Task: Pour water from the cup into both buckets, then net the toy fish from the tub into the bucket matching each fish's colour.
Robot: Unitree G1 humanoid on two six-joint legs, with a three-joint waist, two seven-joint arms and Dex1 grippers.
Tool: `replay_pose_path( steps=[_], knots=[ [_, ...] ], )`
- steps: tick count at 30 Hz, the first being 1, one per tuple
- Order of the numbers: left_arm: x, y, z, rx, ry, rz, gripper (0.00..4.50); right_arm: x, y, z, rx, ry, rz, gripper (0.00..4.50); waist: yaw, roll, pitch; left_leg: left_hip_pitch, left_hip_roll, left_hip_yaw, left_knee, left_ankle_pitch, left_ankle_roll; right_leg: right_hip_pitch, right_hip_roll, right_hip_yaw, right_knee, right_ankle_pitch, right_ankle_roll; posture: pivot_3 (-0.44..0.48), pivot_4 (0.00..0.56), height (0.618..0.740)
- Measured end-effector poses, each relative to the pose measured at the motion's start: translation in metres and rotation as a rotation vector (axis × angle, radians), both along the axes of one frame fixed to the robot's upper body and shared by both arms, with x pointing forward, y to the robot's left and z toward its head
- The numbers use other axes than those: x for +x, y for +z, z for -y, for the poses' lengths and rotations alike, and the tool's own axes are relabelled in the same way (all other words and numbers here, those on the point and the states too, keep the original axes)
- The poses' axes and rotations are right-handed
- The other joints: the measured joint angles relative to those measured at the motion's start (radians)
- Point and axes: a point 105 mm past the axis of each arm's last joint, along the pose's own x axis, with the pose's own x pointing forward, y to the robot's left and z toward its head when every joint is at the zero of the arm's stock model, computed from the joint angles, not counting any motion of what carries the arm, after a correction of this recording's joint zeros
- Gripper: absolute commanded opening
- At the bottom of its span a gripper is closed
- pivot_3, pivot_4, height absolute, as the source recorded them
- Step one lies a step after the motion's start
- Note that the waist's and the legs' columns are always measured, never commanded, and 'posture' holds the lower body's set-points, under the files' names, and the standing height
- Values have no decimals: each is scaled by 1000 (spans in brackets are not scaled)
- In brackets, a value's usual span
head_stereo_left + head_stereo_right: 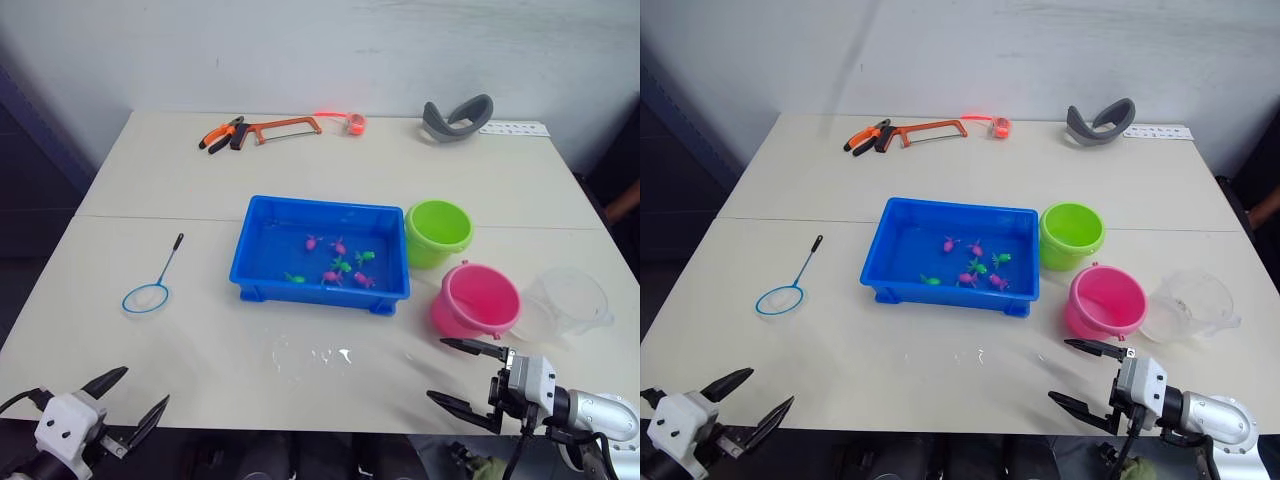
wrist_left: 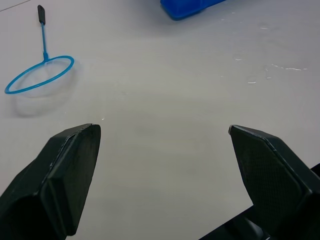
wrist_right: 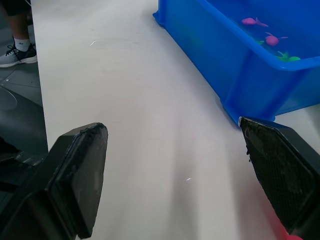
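Observation:
The blue tub (image 1: pixel 262 268) sits mid-table with several pink and green toy fish (image 1: pixel 338 262) in it. Right of it stand the lime green bucket (image 1: pixel 438 232) and, nearer me, the pink bucket (image 1: pixel 477 301). The clear cup (image 1: pixel 568 303) rests just right of the pink bucket. The net (image 1: pixel 150 288) lies flat on the table left of the tub, its hoop (image 2: pixel 39 75) toward me. My left gripper (image 1: pixel 128 400) hangs open at the near left edge, empty. My right gripper (image 1: pixel 466 377) is open and empty at the near right edge, just in front of the pink bucket.
A hacksaw and orange-handled pliers (image 1: pixel 258 130) lie at the table's far side, with a grey curved object (image 1: pixel 457 117) and a white strip at the far right. Small water drops (image 1: pixel 320 352) glisten on the table in front of the tub. A person's shoe (image 3: pixel 17 54) stands beside the table.

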Motion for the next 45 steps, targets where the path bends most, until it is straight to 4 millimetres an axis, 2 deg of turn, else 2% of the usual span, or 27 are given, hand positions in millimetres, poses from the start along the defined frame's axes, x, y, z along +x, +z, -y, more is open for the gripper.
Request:
replay_pose_path(
  steps=[2, 4, 6, 8, 14, 19, 23, 27, 30, 33, 35, 45],
  knots=[
    [1, 1, 2, -25, -3, -4, 4473, -2, -1, 1, 3, -10, -13, 4500, 0, 0, 0, 0, 0, 0, 0, 0, 0, 0, 0, 0, 0, 0, 0, 0, 150, 740],
    [12, 18, 34, -178, -127, -8, 4473, -16, 3, 2, 30, -73, -51, 4500, 17, 2, 1, -2, -1, -4, 0, 0, 0, 0, -1, 1, 0, 0, 0, 0, 150, 740],
    [19, 37, 79, -291, -335, -7, 4473, -23, 11, 3, 62, -146, -54, 4500, 24, 3, 0, -1, -1, -3, 0, 0, -3, 1, 0, 5, -1, 0, 0, 0, 150, 740],
    [27, 51, 102, -333, -460, 10, 4473, -24, 18, 8, 84, -225, -39, 4500, 21, 3, -1, 0, -1, -3, 1, 0, -5, 1, 0, 6, 1, 0, 0, 0, 150, 740],
    [57, 82, 144, -392, -695, 76, 4473, -51, 25, 32, 133, -527, -54, 4500, 19, 16, -9, 1, -1, -1, 0, 3, -3, 0, 3, 6, 5, 0, 0, 0, 150, 740],
    [69, 96, 172, -402, -853, 85, 4473, -82, 22, 63, 222, -910, -60, 4500, 19, 18, -11, 2, -2, 0, -1, 2, -7, 0, 3, 8, 6, 0, 0, 0, 150, 740],
    [71, 102, 185, -399, -926, 89, 4473, -86, 21, 82, 291, -1141, -37, 4500, -7, 17, -12, 4, -1, 1, -2, 1, -10, -1, 4, 11, 7, 0, 0, 0, 150, 740],
    [74, 105, 191, -402, -942, 94, 4473, -68, 20, 102, 383, -1314, -13, 4500, -11, 18, -12, 3, -1, 1, -3, 2, -9, -2, 4, 11, 7, -1, -1, 0, 150, 740],
    [75, 106, 193, -401, -940, 93, 4473, -54, 22, 127, 422, -1435, 6, 4500, -10, 18, -12, 3, -1, 1, -3, 4, -6, -2, 4, 11, 7, -1, -1, 0, 150, 740],
    [75, 105, 194, -405, -926, 81, 4473, -37, 19, 161, 472, -1555, 10, 4500, -10, 19, -13, 3, -2, 1, -2, 5, -4, -2, 3, 10, 7, -1, -1, 0, 150, 740],
    [75, 105, 194, -403, -922, 78, 4473, -27, 17, 175, 486, -1586, 0, 4500, -7, 19, -13, 3, -2, 1, -2, 5, -4, -2, 3, 10, 8, -1, -1, 0, 150, 740],
    [77, 106, 194, -381, -911, 92, 4473, -7, -9, 197, 442, -1617, -89, 4500, -1, 22, -14, 2, -3, 2, -2, 7, -2, -2, 3, 10, 8, -1, -1, 0, 150, 740]
  ],
)
